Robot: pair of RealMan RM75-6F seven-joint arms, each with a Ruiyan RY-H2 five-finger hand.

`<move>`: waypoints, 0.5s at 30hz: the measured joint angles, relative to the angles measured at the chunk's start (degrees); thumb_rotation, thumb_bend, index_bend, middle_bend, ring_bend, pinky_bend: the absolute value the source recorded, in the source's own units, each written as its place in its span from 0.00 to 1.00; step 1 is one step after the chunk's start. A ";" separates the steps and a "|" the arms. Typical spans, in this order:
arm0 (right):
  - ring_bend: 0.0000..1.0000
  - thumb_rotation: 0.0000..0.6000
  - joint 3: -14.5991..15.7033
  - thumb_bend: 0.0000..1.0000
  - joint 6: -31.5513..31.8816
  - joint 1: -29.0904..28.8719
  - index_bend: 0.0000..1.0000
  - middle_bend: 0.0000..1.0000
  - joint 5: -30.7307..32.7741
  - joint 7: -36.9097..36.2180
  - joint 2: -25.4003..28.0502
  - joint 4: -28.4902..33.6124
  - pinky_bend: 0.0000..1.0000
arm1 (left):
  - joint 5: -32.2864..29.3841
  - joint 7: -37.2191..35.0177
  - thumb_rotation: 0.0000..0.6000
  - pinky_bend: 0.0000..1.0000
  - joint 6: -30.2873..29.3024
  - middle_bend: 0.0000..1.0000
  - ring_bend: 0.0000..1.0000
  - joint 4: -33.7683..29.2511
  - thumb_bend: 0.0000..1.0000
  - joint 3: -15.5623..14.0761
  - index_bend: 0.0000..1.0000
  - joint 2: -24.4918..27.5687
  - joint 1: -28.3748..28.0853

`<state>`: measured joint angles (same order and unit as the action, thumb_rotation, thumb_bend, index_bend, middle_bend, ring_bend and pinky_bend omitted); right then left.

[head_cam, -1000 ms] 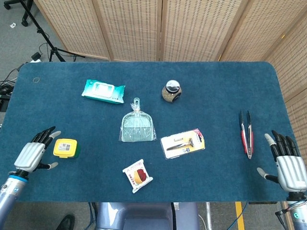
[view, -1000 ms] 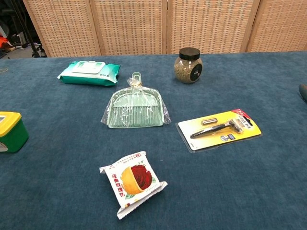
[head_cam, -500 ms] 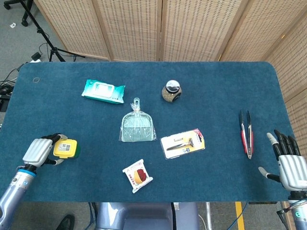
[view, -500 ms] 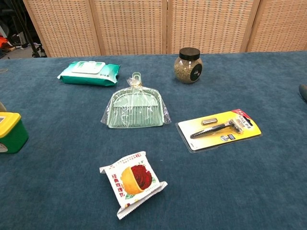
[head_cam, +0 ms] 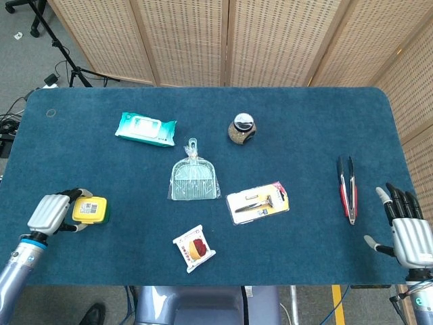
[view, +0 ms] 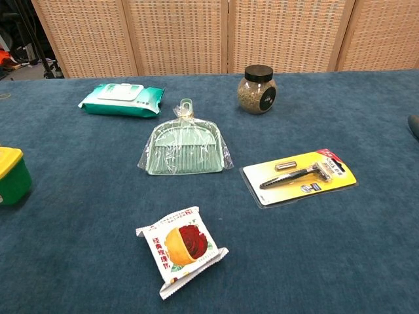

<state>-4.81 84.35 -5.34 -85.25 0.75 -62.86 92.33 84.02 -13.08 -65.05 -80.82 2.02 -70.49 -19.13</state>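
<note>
Left hand (head_cam: pixel 51 212) around yellow box (head_cam: pixel 90 210), head view only.

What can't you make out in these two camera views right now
- Left hand: head view shows its fingers curled around the yellow and green box, but the hand's back hides the contact. Chest view cuts it off.
- Box in chest view: cropped by the left edge.
- Right hand: partly cut off by the head view's corner.
- Tongs: outside the chest view.
- Snack packet: print too small to read.
</note>
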 measured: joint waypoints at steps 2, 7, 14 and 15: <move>0.00 1.00 0.03 0.00 -0.04 -0.02 0.01 0.00 -0.02 0.11 -0.05 0.00 0.00 | 0.62 -1.56 1.00 0.46 -0.49 0.46 0.43 -2.10 0.33 -0.23 0.52 2.36 0.18; 0.00 1.00 0.08 0.00 0.01 0.00 0.01 0.00 -0.05 0.27 -0.10 0.06 0.00 | 1.65 -5.54 1.00 0.46 0.15 0.46 0.43 -7.58 0.33 -1.14 0.52 9.27 0.07; 0.00 1.00 0.16 0.00 -0.23 -0.12 0.01 0.00 -0.04 0.64 -0.26 0.01 0.00 | 0.87 -12.14 1.00 0.47 13.03 0.46 0.44 -11.72 0.33 -2.75 0.53 16.61 -4.30; 0.00 1.00 0.14 0.00 -0.24 -0.13 0.01 0.00 0.01 0.73 -0.30 0.01 0.00 | 0.50 -12.55 1.00 0.47 15.78 0.46 0.44 -11.96 0.33 -2.85 0.53 17.22 -5.40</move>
<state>-4.67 84.12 -5.47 -85.23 1.48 -63.16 92.34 84.52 -25.64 -49.27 -92.77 -0.83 -53.27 -24.53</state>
